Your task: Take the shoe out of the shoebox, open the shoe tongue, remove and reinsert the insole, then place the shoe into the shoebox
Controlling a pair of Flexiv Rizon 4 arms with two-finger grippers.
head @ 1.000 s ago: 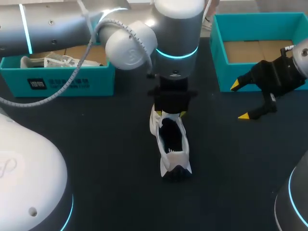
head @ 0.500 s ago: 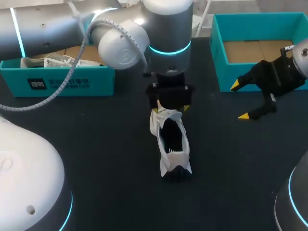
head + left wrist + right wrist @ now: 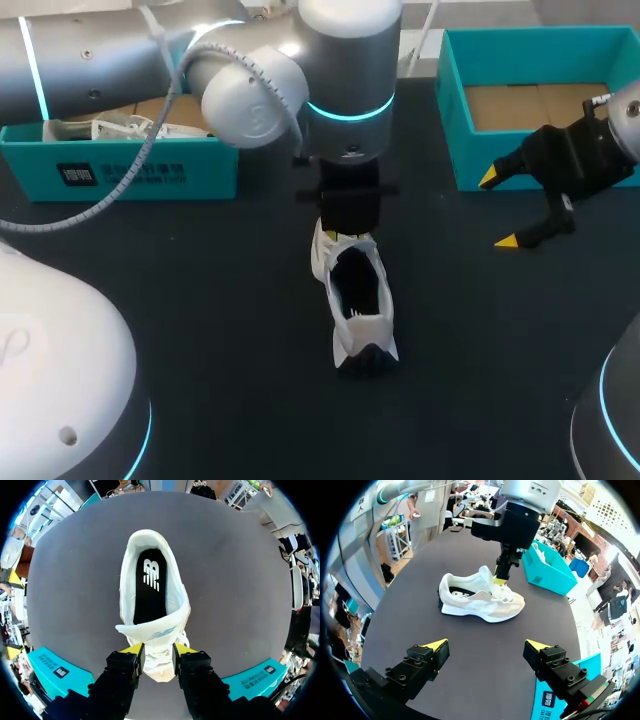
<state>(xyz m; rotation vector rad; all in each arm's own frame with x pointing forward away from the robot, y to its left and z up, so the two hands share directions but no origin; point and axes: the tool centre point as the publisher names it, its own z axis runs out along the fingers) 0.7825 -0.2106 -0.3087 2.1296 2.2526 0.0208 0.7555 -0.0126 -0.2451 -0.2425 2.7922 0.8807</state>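
Observation:
A white sneaker (image 3: 357,300) lies mid-table, heel toward me, its black insole (image 3: 150,592) inside. My left gripper (image 3: 347,236) hangs straight down over the laced front. In the left wrist view (image 3: 158,650) its yellow-tipped fingers (image 3: 133,649) press the raised white tongue (image 3: 154,632) and the laces under it from both sides. In the right wrist view the shoe (image 3: 480,600) lies on its sole with the left gripper (image 3: 499,579) at the tongue. My right gripper (image 3: 497,209) stands open and empty over the table in front of the right teal shoebox (image 3: 450,110); its own view (image 3: 486,645) shows bare table between the fingers.
The right shoebox holds only brown cardboard. A second teal box (image 3: 130,165) at the back left holds another white shoe (image 3: 110,127). The left arm's elbow (image 3: 250,95) juts over the table's back middle. Dark tabletop surrounds the sneaker.
The left gripper's fingers spread, then came together on the tongue at the shoe's front. Its wrist shifted slightly left. The right arm and the shoe kept still.

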